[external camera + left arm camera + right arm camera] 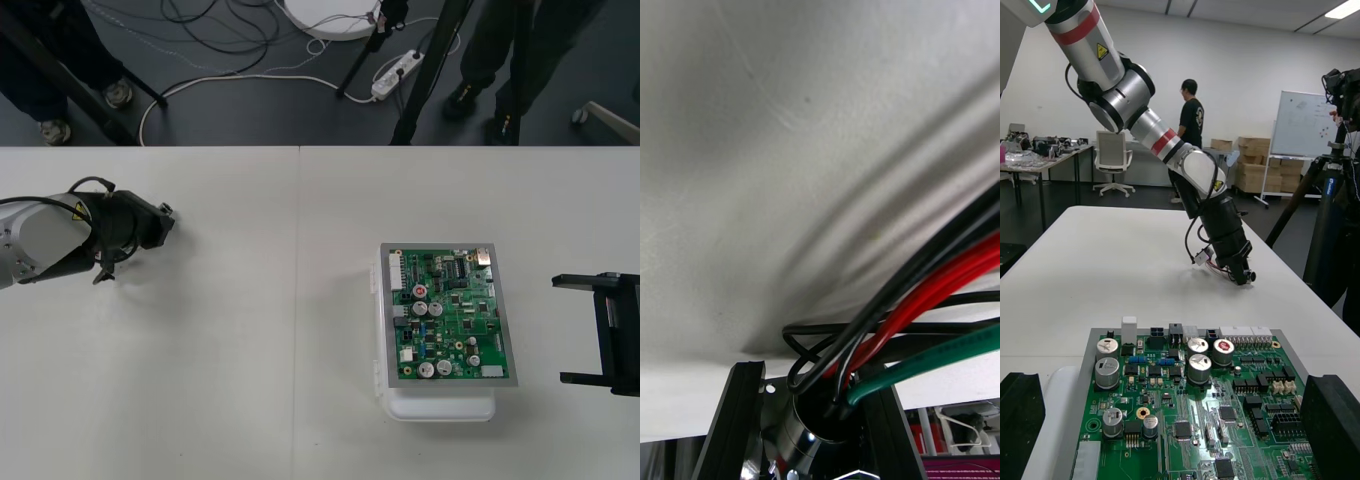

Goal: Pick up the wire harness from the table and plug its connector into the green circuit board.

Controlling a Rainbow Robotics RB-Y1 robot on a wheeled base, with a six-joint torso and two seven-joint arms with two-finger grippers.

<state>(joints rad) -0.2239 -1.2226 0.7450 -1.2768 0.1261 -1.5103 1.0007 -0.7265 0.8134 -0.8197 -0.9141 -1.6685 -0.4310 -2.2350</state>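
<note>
Harness (940,289) apparently well apart from board (450,315)

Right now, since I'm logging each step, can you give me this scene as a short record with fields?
Left claw: shut on the round metal socket of the thin red, black and green wire harness, at the left side of the plain light table
Right claw: open, parked right of the board
Green circuit board: on its white base, apart from both claws
Task state: harness grasped, not yet plugged into the board
</note>
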